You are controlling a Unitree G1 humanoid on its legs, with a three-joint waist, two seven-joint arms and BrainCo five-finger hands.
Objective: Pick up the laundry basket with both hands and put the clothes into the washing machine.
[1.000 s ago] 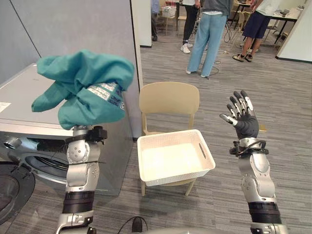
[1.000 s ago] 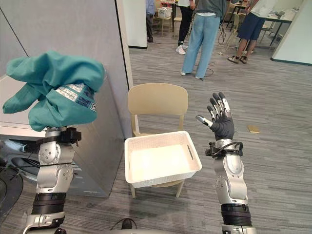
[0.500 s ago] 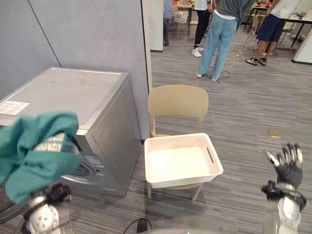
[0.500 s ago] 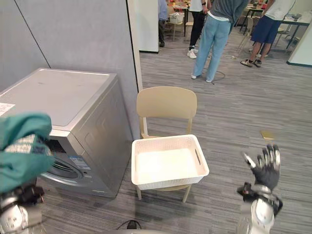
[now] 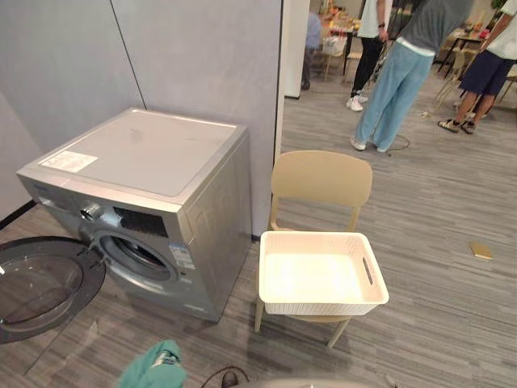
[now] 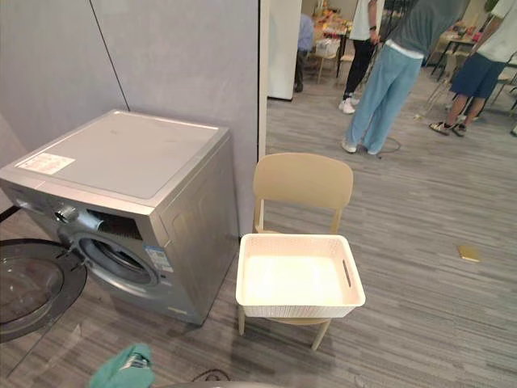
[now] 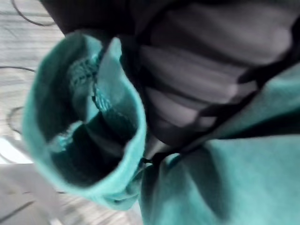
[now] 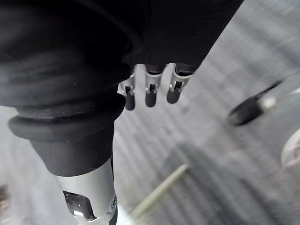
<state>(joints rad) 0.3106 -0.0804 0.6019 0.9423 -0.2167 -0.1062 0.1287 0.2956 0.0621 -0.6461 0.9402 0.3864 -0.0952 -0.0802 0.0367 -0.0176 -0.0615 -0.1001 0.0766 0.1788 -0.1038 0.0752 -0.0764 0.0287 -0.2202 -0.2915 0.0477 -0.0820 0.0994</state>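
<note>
The silver washing machine (image 5: 161, 162) stands on the grey floor (image 5: 436, 323) against a grey wall, its round door (image 5: 40, 283) swung wide open to its left and the drum mouth uncovered. A white sticker (image 5: 69, 161) lies on the front left corner of its top, and a blue-and-white label (image 5: 182, 257) sits on the front panel just right of the opening; the writing on both is too small to read. Just beside the machine's right side stands a beige chair (image 5: 321, 179), and the white laundry basket (image 5: 321, 305) rests on its seat, reaching past the seat's front edge, with nothing in it. The teal garment (image 5: 153, 368) shows low by the near edge of the floor, in front of the machine. In the left wrist view it is draped around the left robot hand (image 7: 211, 70), and that hand is clamped on it. The right robot hand (image 8: 150, 89) hangs over bare floor, its fingers loose and side by side, holding nothing. People (image 5: 400, 77) stand well behind the chair.
</note>
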